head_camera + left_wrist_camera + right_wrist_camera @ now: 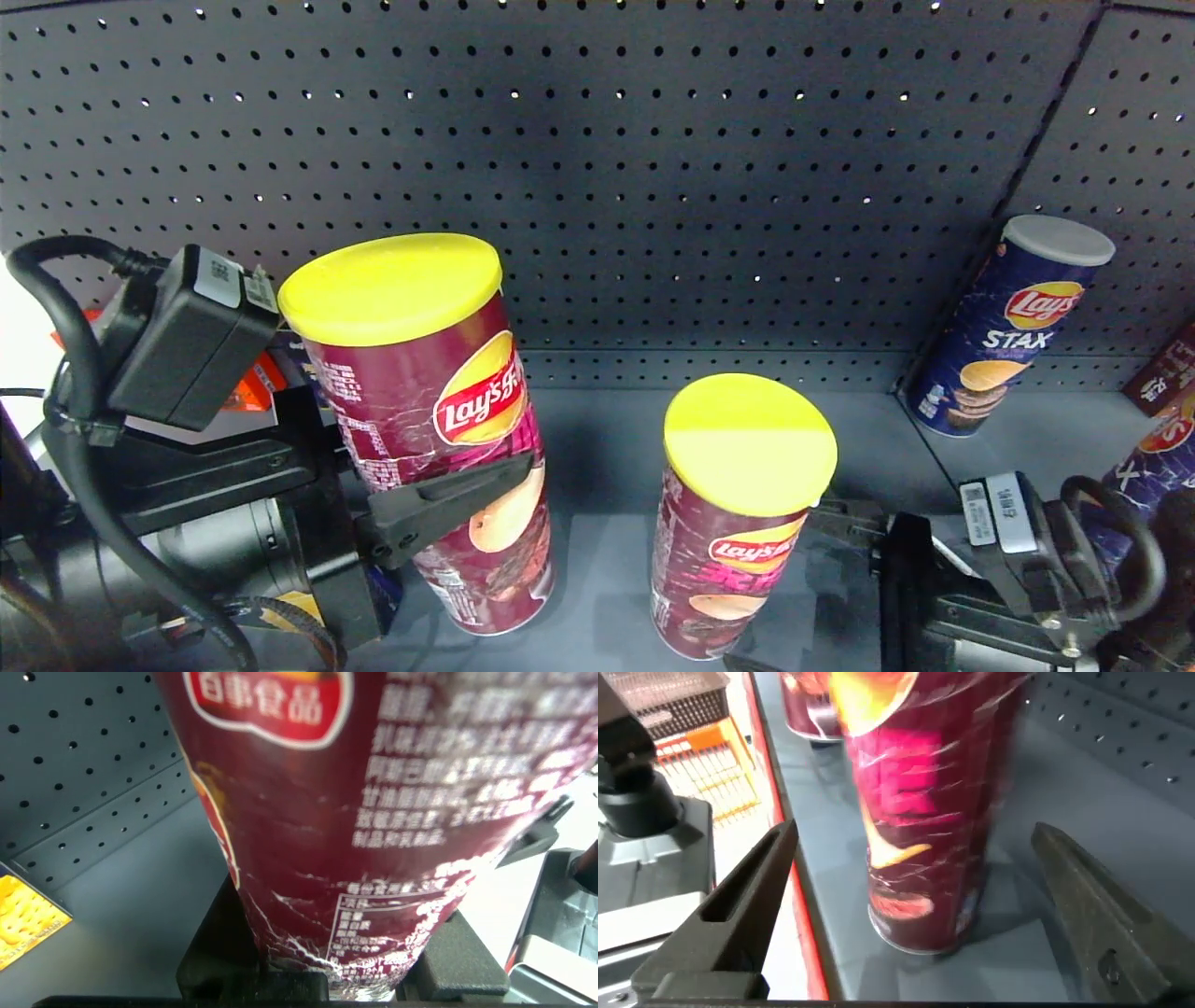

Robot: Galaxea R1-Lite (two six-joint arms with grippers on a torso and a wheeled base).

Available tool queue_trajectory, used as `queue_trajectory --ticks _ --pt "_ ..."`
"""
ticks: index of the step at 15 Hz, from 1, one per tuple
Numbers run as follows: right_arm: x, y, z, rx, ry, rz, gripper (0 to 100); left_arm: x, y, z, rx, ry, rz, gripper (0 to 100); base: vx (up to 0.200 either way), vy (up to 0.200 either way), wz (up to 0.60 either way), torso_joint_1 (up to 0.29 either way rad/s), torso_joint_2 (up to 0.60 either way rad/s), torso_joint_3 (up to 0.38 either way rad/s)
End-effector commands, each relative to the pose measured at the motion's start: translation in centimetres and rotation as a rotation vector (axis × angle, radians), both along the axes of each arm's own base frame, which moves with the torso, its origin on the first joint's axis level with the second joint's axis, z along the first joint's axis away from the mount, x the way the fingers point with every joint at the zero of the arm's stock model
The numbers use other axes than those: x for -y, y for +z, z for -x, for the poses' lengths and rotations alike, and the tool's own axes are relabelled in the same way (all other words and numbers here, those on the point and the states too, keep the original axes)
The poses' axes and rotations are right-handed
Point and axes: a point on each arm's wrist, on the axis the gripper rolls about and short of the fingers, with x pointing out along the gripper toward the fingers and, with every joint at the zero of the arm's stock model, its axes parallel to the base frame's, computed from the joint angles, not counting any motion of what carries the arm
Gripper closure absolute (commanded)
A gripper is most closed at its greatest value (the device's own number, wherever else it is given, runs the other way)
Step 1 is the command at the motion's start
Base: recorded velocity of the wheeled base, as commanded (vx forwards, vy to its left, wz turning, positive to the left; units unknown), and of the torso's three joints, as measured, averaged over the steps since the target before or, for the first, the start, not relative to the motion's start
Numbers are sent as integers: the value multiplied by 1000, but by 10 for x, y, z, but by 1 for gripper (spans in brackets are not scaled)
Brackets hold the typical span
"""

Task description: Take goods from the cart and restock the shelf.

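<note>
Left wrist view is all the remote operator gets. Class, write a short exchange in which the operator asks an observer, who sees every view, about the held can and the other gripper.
Operator: I see a maroon can close up. What tops it?
Observer: A yellow lid; the left gripper is shut on the can's lower half.
Operator: And the right gripper?
Observer: The right gripper is open. Its fingers sit either side of a second maroon can standing on the shelf, without touching it.
</note>
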Motion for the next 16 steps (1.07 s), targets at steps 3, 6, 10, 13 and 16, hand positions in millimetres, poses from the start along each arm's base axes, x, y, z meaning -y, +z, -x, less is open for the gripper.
queue_trajectory --ticks 3,6,10,13,16 --pt "37 27 36 16 -106 -16 0 0 0 0 0 1 -1 100 0 0 0 0 0 0" --pt "60 29 59 -18 -239 24 0 0 -2 0 -4 1 -4 100 0 0 0 0 0 0" --pt "71 32 72 -9 -261 -14 0 3 -2 2 -3 3 -7 100 0 0 0 0 0 0" --pt "81 24 82 -4 -270 -26 0 3 -2 2 -4 6 -9 100 0 0 0 0 0 0" --pt "94 10 95 5 -262 -33 0 3 -2 2 -2 10 -8 100 0 0 0 0 0 0"
